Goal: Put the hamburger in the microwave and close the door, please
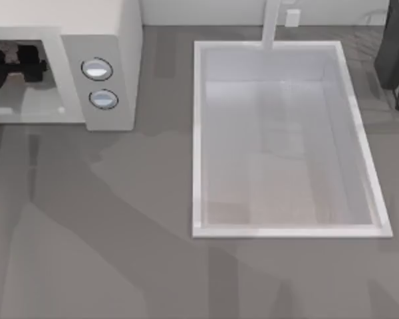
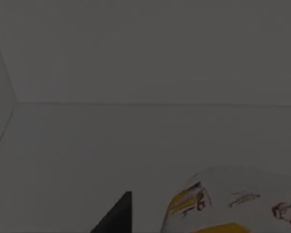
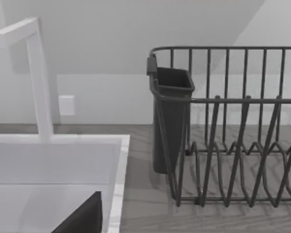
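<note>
You see the white microwave [image 1: 100,60] at the surface's far left, cavity open; the whitish, yellow-specked hamburger [image 2: 233,206] sits inside.

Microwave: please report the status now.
Left gripper inside microwave cavity. Hamburger beside it, in there. Right arm parked near dish rack.

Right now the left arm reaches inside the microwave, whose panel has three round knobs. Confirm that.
Not quite: the microwave panel carries two round knobs, one above the other, as the top view shows. The left arm does reach into its cavity there.
</note>
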Motion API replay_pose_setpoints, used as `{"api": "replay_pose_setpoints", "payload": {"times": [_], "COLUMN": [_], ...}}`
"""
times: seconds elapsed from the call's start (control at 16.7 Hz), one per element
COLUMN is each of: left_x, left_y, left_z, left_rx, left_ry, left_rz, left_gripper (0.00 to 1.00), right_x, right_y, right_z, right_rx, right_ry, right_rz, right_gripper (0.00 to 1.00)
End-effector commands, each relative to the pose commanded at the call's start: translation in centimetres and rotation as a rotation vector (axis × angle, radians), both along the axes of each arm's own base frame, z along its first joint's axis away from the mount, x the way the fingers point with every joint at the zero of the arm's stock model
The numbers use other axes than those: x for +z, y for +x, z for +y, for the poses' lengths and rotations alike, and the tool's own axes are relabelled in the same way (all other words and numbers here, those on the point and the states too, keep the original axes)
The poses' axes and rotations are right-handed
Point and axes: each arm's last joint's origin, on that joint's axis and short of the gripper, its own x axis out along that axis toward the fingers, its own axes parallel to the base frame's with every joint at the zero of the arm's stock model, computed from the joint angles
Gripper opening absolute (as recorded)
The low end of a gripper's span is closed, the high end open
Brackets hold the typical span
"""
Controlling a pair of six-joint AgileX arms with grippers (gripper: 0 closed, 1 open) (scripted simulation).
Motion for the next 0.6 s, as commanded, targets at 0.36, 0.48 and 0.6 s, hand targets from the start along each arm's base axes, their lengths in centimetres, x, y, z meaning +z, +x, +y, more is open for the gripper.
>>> {"api": "replay_pose_setpoints", "payload": {"times": [0.36, 0.48, 0.6], "left_x": [0.0, 0.0, 1.4], "left_y": [0.0, 0.0, -3.4], "left_z": [0.0, 0.0, 0.6], "left_rx": [0.0, 0.0, 0.019], "left_ry": [0.0, 0.0, 0.0], "left_rz": [0.0, 0.0, -0.01], "left_gripper": [1.0, 1.0, 1.0], "right_x": [0.0, 0.0, 0.0], "right_y": [0.0, 0.0, 0.0], "right_z": [0.0, 0.0, 0.0], "right_rx": [0.0, 0.0, 0.0], "right_ry": [0.0, 0.0, 0.0], "right_rz": [0.0, 0.0, 0.0], "right_gripper": [1.0, 1.0, 1.0]}}
